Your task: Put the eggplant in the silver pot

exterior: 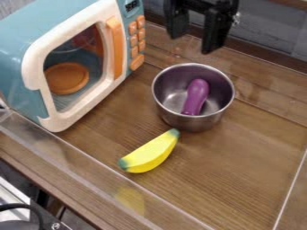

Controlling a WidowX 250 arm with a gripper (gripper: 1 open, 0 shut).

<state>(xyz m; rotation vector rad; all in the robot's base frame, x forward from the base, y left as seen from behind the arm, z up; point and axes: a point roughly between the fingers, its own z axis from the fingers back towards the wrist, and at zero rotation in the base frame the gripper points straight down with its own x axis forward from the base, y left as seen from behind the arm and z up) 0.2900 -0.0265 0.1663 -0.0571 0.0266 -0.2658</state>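
Note:
The purple eggplant [195, 96] lies inside the silver pot [166, 106], which stands in the middle of the wooden table. My gripper [196, 31] hangs above and behind the pot at the top of the view, apart from it. Its two black fingers [216, 34] stand wide apart with nothing between them, so it is open.
A teal toy microwave [60, 56] with its door closed stands at the left, an orange plate [67, 77] inside it. A yellow toy banana [149, 152] lies in front of the pot. The table's front edge [72, 171] runs along the lower left.

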